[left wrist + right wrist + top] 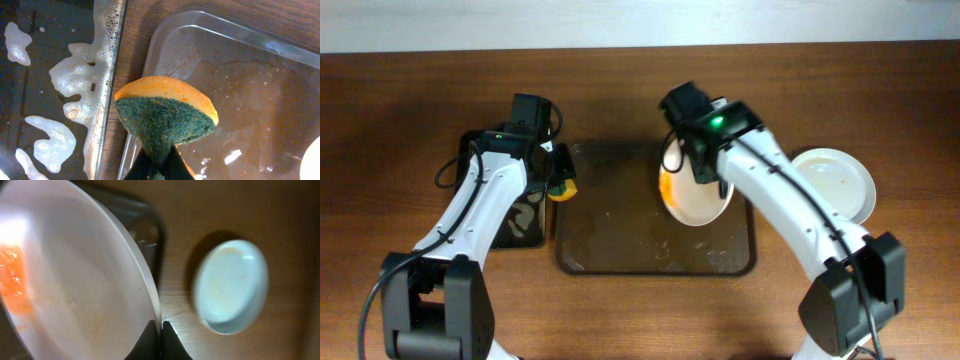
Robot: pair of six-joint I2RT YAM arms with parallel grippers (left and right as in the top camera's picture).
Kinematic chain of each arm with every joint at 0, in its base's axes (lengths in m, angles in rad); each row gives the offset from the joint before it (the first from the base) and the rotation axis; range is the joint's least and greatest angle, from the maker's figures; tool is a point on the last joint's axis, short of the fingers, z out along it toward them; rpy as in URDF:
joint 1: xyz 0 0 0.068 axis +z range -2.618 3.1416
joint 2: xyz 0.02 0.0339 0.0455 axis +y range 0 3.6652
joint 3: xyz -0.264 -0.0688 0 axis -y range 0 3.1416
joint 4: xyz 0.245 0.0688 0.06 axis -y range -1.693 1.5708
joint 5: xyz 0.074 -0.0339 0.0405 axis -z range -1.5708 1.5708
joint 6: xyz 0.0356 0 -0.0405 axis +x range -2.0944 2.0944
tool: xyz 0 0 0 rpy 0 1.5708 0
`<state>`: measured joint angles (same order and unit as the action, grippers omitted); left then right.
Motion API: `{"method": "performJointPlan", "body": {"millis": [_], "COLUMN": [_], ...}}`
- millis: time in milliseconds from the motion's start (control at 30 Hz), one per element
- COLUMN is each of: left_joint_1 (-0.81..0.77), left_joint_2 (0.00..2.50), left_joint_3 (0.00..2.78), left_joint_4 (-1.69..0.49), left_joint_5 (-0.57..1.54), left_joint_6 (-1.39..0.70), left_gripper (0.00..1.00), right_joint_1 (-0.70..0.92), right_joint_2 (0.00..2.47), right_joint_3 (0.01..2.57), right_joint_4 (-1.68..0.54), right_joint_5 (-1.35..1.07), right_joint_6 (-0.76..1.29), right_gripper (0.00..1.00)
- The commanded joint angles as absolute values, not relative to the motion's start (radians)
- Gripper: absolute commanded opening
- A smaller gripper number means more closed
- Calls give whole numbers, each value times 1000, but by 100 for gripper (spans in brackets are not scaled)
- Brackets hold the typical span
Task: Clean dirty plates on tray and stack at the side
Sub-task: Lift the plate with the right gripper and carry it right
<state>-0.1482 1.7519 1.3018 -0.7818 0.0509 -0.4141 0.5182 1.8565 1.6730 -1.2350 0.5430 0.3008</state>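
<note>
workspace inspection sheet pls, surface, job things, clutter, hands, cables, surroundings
surface: wooden table, brown.
job's things: brown tray at centre, wet and streaked; smeared plate held tilted over its right part, with an orange smear; white plate on the table right of the tray, no orange seen; third plate not seen.
clutter: black tray with foam, left of the brown tray.
hands: left hand shut on a sponge above the brown tray's left rim; right hand shut on the smeared plate's rim.
cables: black cable looping beside the left arm.
surroundings: pale strip beyond the table's far edge; nothing else seen.
</note>
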Motion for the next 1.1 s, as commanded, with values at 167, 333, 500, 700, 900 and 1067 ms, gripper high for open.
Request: {"method": "performJointPlan", "body": {"millis": [167, 333, 500, 700, 900, 1067], "left_joint_1": [-145, -145, -145, -145, -145, -147], "left_joint_2": [1739, 1739, 1739, 1739, 1739, 1739], "left_joint_3": [1312, 1312, 1312, 1311, 1312, 1311], "left_joint_4": [-780, -780, -780, -780, -779, -778], "left_joint_5": [44, 44, 44, 44, 44, 44], "left_joint_6": [-402, -402, -402, -402, -402, -363], "left_gripper": [0, 0, 0, 0, 0, 0], "right_joint_1": [728, 739, 739, 715, 467, 147], "right_joint_2": [1840, 1840, 1840, 1840, 1840, 1841], "right_joint_3": [1697, 1696, 1697, 1697, 1696, 1696], "right_joint_4": [-1205, -1192, -1171, -1135, -1109, -1111], "right_joint_5": [1212, 1217, 1217, 1142, 691, 355], "right_joint_6": [379, 379, 379, 381, 455, 454], "right_gripper": [4, 4, 4, 4, 4, 4]}}
